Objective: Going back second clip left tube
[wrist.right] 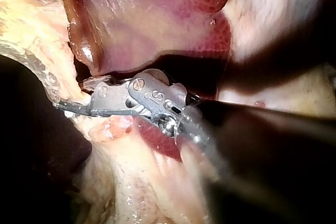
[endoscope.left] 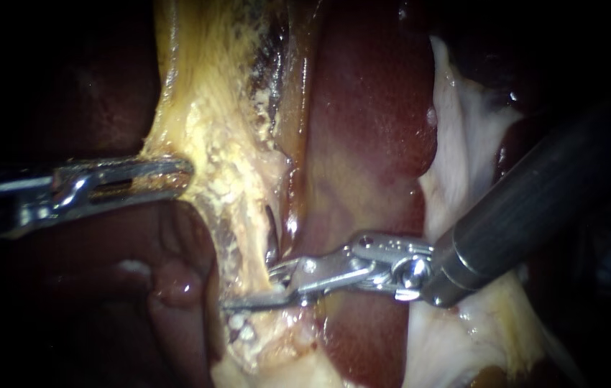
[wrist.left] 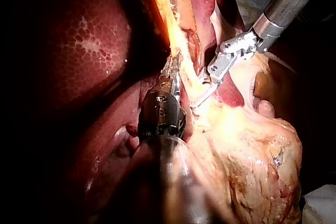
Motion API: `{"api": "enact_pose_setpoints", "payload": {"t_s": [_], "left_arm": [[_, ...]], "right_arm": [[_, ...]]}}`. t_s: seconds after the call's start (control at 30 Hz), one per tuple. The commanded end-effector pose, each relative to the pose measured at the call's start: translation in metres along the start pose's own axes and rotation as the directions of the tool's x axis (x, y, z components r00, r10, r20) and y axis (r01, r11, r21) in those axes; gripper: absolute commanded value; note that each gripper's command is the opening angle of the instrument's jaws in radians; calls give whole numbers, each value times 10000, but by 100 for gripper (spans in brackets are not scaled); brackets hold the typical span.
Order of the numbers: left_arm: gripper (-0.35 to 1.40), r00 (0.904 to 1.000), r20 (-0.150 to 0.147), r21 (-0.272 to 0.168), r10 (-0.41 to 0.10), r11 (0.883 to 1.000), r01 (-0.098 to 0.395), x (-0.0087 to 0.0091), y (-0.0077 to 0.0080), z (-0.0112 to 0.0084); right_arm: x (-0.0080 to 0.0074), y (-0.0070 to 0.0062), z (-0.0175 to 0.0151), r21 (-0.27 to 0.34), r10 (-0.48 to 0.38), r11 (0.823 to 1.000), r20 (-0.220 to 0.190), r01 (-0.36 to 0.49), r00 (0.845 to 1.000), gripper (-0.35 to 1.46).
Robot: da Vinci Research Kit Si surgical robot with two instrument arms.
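pale yellow fatty left tube (endoscope.left: pixel 237 179) running 12 to 6 o'clock, dark red liver (endoscope.left: pixel 370 129) at its 3 o'clock, slim metal right instrument (endoscope.left: pixel 392 266) pincer (endoscope.left: pixel 251 287) apart against tube's lower stretch, slotted metal left instrument (endoscope.left: pixel 68 190) pincer (endoscope.left: pixel 172 174) clamped on tube's 9 o'clock edge

The endoscope's light strikes the middle of the scene. There the yellow tissue (endoscope.left: pixel 226 144) and the liver (endoscope.left: pixel 370 129) glow, while the far left and right sink into black. Glare flashes off my left instrument (endoscope.left: pixel 180 172) and my right instrument (endoscope.left: pixel 255 287), and wet specks glint on the tissue. In my left wrist view the fat (wrist.left: pixel 247 150) beside my shaft burns bright and the liver lies dim. In my right wrist view my own shaft is a dark shadow.
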Motion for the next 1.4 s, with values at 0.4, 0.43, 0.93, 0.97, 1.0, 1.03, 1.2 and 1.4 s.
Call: {"api": "enact_pose_setpoints", "payload": {"t_s": [0.4, 0.43, 0.93, 0.97, 1.0, 1.03, 1.2, 1.4], "left_arm": [[-35, 10000, 1, -2, 1, 10000, -1, 0, -1, -1], [-35, 10000, 1, -3, 1, 10000, -1, 0, -1, -1], [-35, 10000, 3, -10, -6, 10000, 6, 1, -3, -4], [-35, 10000, 4, -11, -6, 10000, 6, 1, -3, -4], [-35, 10000, 4, -11, -7, 10000, 7, 1, -3, -4], [-35, 10000, 4, -11, -7, 10000, 7, 1, -3, -4], [-35, 10000, 2, -7, -3, 10000, 3, 2, -3, -4], [-35, 10000, 12, -18, 2, 10000, -2, 3, -3, -3]], "right_arm": [[1, 0, 0, -286, -62, 9996, -124, 59, 9999, 54], [1, 0, 0, -285, -178, 9994, -116, 175, 9998, 55], [17, 2, -41, -926, -2433, 9663, -246, 2401, 9696, 60], [19, 0, -46, -972, -2475, 9649, -248, 2441, 9686, 60], [20, 0, -49, -962, -2519, 9638, -245, 2485, 9674, 60], [21, -1, -52, -983, -2509, 9639, -251, 2474, 9677, 60], [28, -13, -73, -889, -2784, 9572, -229, 2754, 9602, 60], [50, -32, -109, -1158, -3766, 9209, -184, 3721, 9262, 60]]}}
